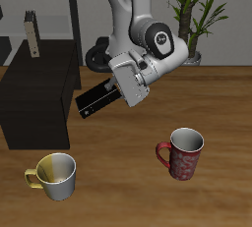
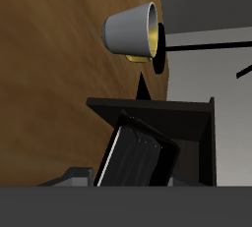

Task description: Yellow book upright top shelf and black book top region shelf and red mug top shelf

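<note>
My gripper [image 1: 110, 91] is shut on the thick black book [image 1: 94, 101] and holds it in the air, tilted, just beside the shelf [image 1: 39, 98] and lower than its top. The book fills the lower middle of the wrist view [image 2: 140, 154] close to the camera. The thin yellow book [image 1: 32, 34] stands upright on the shelf's flat top, near its back. The red mug [image 1: 182, 154] stands on the table nearer the front edge, apart from the gripper.
A yellow mug [image 1: 54, 175] stands on the table in front of the shelf, below the held book; it also shows in the wrist view [image 2: 133, 27]. A potted plant [image 1: 202, 15] stands behind the table.
</note>
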